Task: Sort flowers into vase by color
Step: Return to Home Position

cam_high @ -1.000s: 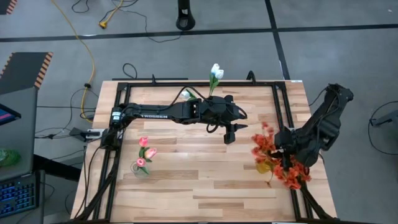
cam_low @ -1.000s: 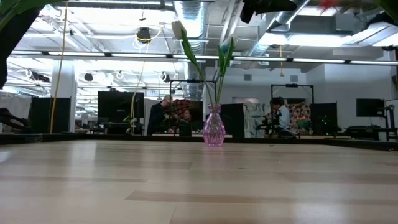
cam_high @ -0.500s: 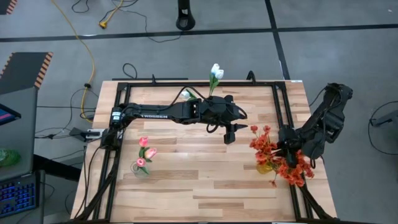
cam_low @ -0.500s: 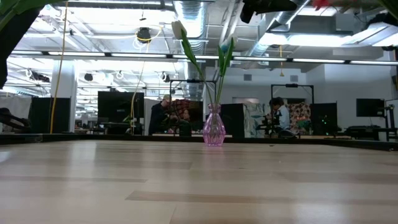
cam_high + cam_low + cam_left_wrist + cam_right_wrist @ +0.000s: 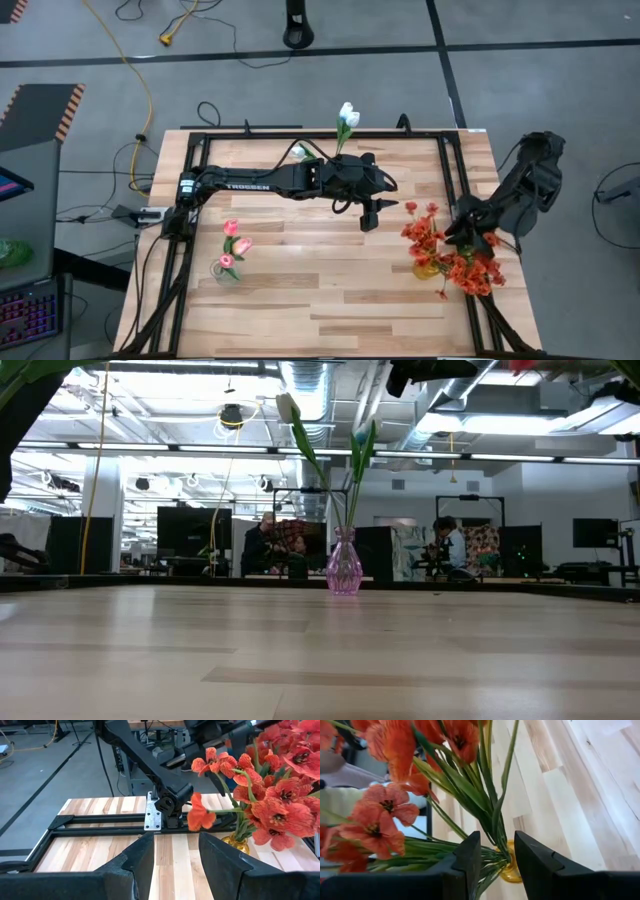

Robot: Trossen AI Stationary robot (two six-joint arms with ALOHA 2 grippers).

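Right wrist view: right gripper (image 5: pixel 497 837), spread, faces light, floppy orange flowers (image 5: pixel 385 814) (likely best pinched low on stems).

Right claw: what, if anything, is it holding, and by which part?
Nothing. The right claw is open and empty; the orange flowers stand in the yellow vase beyond it. The left claw is open and empty too.

The high view looks straight down on the table (image 5: pixel 330 290), the low view skims level across it, and both wrist views closely share the orange flowers (image 5: pixel 280 810).
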